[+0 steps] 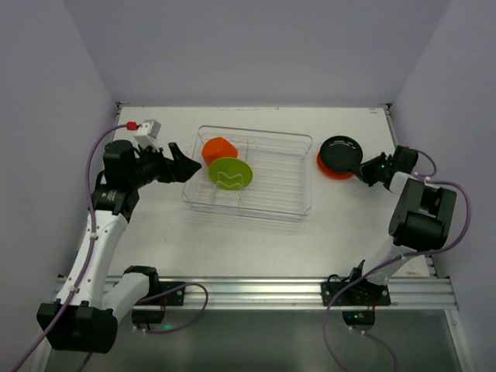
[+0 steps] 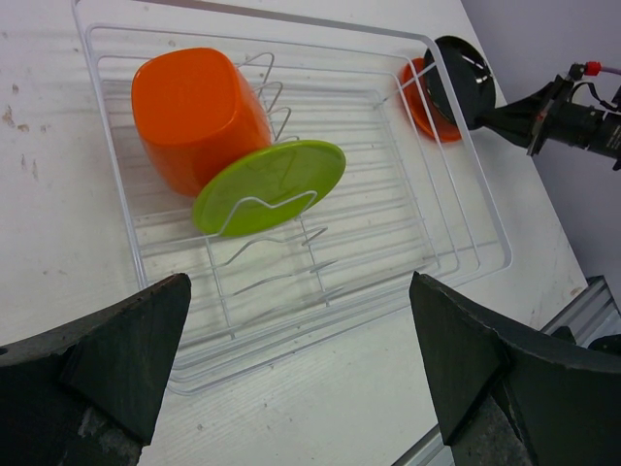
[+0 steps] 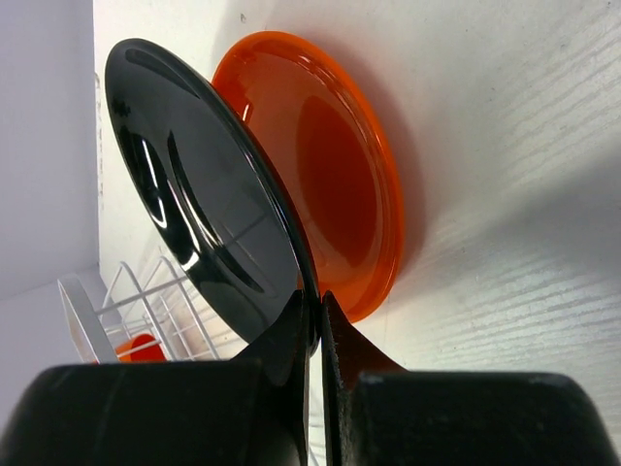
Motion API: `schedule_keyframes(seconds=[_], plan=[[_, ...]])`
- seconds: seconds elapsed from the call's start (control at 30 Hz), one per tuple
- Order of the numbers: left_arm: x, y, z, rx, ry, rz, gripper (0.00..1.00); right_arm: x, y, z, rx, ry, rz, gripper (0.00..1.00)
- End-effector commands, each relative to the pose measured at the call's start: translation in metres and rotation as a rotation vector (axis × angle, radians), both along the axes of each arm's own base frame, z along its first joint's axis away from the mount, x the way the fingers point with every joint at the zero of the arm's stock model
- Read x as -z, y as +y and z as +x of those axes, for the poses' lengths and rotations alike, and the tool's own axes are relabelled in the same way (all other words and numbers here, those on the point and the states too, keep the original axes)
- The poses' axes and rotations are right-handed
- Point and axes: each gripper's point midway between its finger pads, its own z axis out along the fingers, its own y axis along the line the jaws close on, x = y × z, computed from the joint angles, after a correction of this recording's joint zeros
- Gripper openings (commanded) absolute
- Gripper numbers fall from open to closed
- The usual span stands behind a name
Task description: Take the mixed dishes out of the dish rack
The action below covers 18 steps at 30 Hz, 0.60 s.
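The clear dish rack (image 1: 287, 203) (image 2: 456, 223) sits mid-table. An orange cup (image 1: 218, 148) (image 2: 189, 112) lies in its left end, and a lime-green plate (image 1: 230, 172) (image 2: 272, 183) leans in the wire dividers beside it. My left gripper (image 1: 184, 165) (image 2: 296, 374) hangs open just left of the rack, nothing between its fingers. Right of the rack, my right gripper (image 1: 362, 172) (image 3: 317, 309) is shut on the rim of a black plate (image 1: 339, 153) (image 3: 194, 194) (image 2: 464, 76), held just over an orange plate (image 1: 325, 170) (image 3: 335, 165) (image 2: 419, 97) lying on the table.
The white table (image 1: 232, 240) ends at an aluminium rail (image 1: 256, 293) by the arm bases. Grey walls stand at the back and on both sides. A red-and-white connector (image 1: 144, 128) sticks up from the left wrist.
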Motion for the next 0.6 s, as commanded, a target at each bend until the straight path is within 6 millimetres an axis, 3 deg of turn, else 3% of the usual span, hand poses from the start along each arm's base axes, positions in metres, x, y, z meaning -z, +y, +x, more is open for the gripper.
schedule_keyframes(seconds=[0.0, 0.57], plan=[[-0.008, -0.006, 0.0, 0.03, -0.034, -0.009, 1.0, -0.011, -0.009, 0.016, 0.022, -0.035, -0.008, 0.0], [-0.011, -0.006, -0.003, 0.032, -0.045, -0.013, 1.0, 0.0, -0.013, 0.019, 0.026, 0.056, 0.004, 0.0]])
